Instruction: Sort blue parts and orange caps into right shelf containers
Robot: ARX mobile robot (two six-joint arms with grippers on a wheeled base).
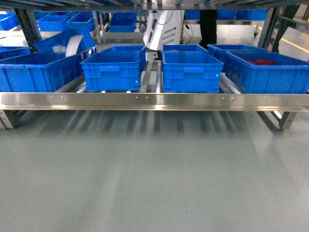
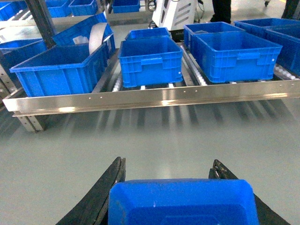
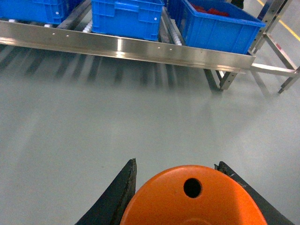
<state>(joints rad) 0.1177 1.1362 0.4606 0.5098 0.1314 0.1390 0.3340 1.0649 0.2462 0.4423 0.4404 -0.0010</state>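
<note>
1. While neither arm shows in the head view, it lays out the goal: a low steel roller shelf point(image 1: 154, 101) across the grey floor, carrying large bright blue ribbed plastic crates. The two middle crates point(image 1: 112, 70) and point(image 1: 192, 71) look empty; the far-right crate point(image 1: 270, 71) holds something red, too small to identify.
2. In the left wrist view, the left claw point(image 2: 180, 199) is clenched on a small bright blue plastic block point(image 2: 183, 202), which fills the gap between its black fingers point(image 2: 105, 190). The shelf lies straight ahead, well apart, with an empty crate point(image 2: 151, 62) nearly in line with the claw.
3. In the right wrist view, the right claw point(image 3: 180, 197) grips an orange plastic cap point(image 3: 190, 199), its flat top with one hole facing the camera. The crate with red contents point(image 3: 218, 26) sits ahead and slightly right — the right arm is the nearer one to it.
4. Judging from this, both parts are in hand and the delivery is not yet done — the coming move turns on closing the gap forward to the shelf.
</note>
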